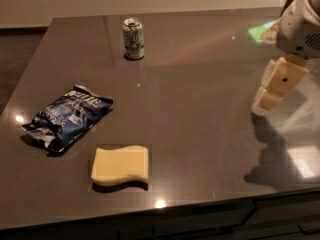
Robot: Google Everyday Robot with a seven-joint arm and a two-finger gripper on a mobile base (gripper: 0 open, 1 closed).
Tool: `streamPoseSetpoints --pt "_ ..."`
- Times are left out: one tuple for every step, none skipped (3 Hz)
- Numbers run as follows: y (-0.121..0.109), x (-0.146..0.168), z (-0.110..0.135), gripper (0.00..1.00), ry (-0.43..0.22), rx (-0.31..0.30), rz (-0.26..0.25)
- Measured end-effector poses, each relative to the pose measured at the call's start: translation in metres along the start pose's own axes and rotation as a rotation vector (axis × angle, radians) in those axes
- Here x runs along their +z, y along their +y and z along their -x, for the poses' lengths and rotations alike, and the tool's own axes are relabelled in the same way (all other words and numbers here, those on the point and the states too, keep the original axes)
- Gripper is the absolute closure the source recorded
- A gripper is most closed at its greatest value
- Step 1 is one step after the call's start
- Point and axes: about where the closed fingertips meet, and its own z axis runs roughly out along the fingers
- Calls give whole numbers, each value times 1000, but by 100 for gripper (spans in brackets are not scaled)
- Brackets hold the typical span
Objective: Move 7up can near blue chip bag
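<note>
The 7up can (133,38) stands upright at the far middle-left of the dark table (200,114), white and green with a silver top. The blue chip bag (67,116) lies crinkled near the left front, well apart from the can. My gripper (276,86) hangs above the table's right side, far to the right of the can and holding nothing that I can see.
A pale yellow sponge (120,165) lies near the front edge, just right of the bag. The table's front edge runs along the bottom. A green reflection (262,31) shows at the far right.
</note>
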Motion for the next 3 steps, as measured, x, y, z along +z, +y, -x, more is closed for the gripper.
streamPoseSetpoints --pt "-30 19 23 0 -88 22 1" --pt "-65 42 56 0 -157 45 -11" --pt "-100 70 95 0 -212 76 -34"
